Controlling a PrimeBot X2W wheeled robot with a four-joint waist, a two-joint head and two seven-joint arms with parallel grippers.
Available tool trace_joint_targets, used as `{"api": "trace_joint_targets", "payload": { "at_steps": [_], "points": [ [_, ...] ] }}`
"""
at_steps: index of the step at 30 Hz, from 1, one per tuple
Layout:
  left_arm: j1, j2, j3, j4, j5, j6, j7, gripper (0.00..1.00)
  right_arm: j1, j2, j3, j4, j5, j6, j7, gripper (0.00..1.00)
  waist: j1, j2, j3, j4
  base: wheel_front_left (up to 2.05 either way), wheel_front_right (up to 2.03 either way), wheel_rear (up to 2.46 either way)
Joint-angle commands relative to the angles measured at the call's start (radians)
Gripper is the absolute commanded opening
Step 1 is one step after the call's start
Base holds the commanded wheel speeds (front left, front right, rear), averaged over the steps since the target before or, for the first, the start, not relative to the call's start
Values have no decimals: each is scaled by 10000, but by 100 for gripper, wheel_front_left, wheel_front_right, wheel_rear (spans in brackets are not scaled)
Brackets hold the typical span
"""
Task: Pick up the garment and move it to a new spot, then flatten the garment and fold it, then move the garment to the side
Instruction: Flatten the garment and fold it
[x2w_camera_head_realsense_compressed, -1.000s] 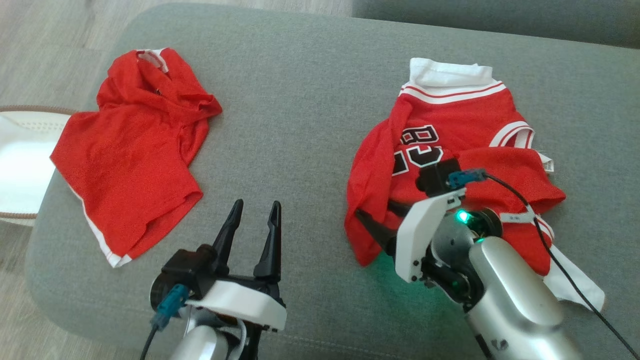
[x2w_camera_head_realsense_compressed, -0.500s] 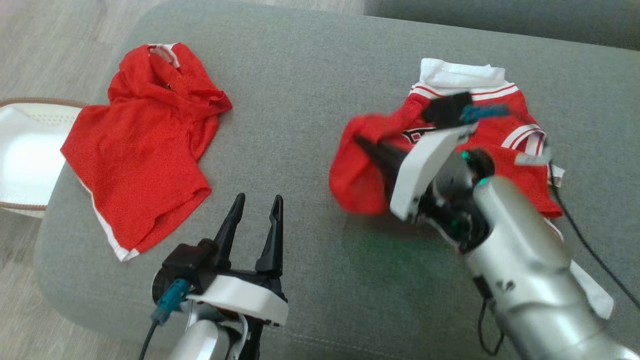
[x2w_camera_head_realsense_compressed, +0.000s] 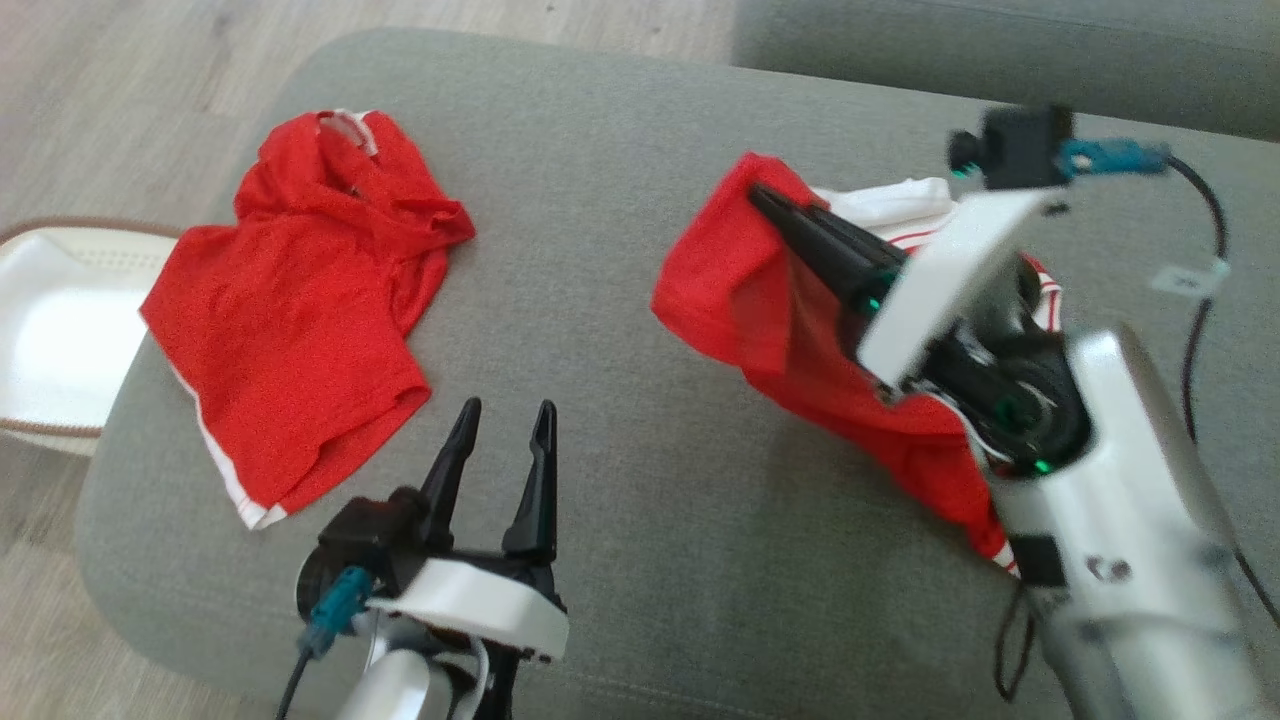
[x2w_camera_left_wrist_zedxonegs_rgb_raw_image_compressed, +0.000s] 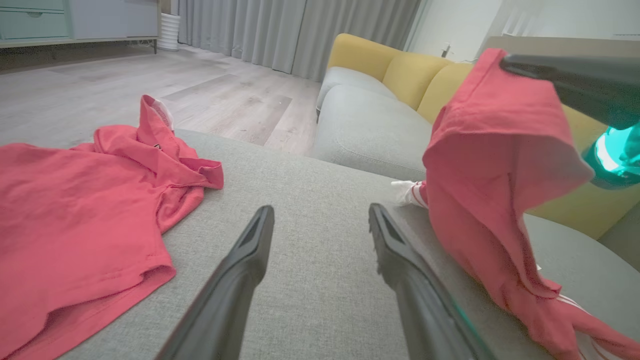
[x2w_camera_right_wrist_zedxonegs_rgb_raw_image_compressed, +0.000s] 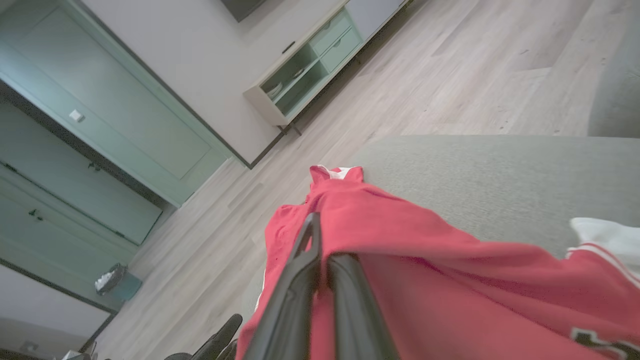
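Garment (x2w_camera_head_realsense_compressed: 700, 300) edge between pressed-together right jaws (rest draped below); left jaws spread

Both arms end in long, tapered black fingers (x2w_camera_head_realsense_compressed: 537, 470). The left gripper (x2w_camera_head_realsense_compressed: 508, 408) carries a white wrist plate (x2w_camera_head_realsense_compressed: 470, 605), a teal connector (x2w_camera_head_realsense_compressed: 338, 607) and a black cable (x2w_camera_head_realsense_compressed: 298, 685). The right gripper (x2w_camera_head_realsense_compressed: 762, 195) has a matching white plate (x2w_camera_head_realsense_compressed: 950, 280), a silver forearm (x2w_camera_head_realsense_compressed: 1130, 480), green indicator lights (x2w_camera_head_realsense_compressed: 1040, 466) and a white cable tag (x2w_camera_head_realsense_compressed: 1187, 278).

I'm seeing a red jersey (x2w_camera_head_realsense_compressed: 720, 290) with white red-striped trim, a second plain red garment (x2w_camera_head_realsense_compressed: 290, 320) edged in white, a grey cushion (x2w_camera_head_realsense_compressed: 600, 200), yellow sofa backs (x2w_camera_left_wrist_zedxonegs_rgb_raw_image_compressed: 400, 67) and a pale wood-grain floor (x2w_camera_head_realsense_compressed: 120, 80).
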Motion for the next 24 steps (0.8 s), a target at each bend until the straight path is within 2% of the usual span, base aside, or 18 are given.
{"api": "trace_joint_targets", "payload": {
  "at_steps": [1, 6, 10, 17, 22, 23, 24],
  "points": [
    [-76, -3, 390, -300, 110, 19, -122, 100, 71, 191, -82, -579, 203, 69, 143, 0, 0, 0, -68, -120, 0, 0, 0],
    [-88, -3, 358, -317, 197, -83, -122, 100, 594, 193, -665, -1168, 574, 69, 891, 0, 0, 0, 8, -250, 0, 0, 0],
    [-352, -3, 37, -351, 66, -120, -122, 100, 266, 193, -865, -716, 376, 69, 1117, 0, 0, 0, 235, 36, 0, 0, 0],
    [-548, -3, -737, -328, -257, -130, -122, 100, -1457, 194, -265, 1437, 326, 69, 701, 0, 0, 0, 448, 897, 0, 0, 0],
    [-630, -3, -1319, -289, -412, -94, -122, 100, -2903, 194, 244, 3642, 313, 69, -475, 0, 0, 0, 442, 1460, 0, 0, 0],
    [-637, -3, -1412, -291, -439, -69, -122, 100, -3154, 194, 358, 4087, 231, 69, -793, 9, 0, 0, 431, 1524, 0, 0, 0],
    [-641, -3, -1487, -299, -465, -41, -122, 100, -3389, 194, 470, 4504, 126, 69, -1132, 46, 0, 0, 429, 1566, 0, 0, 0]
  ]
}}
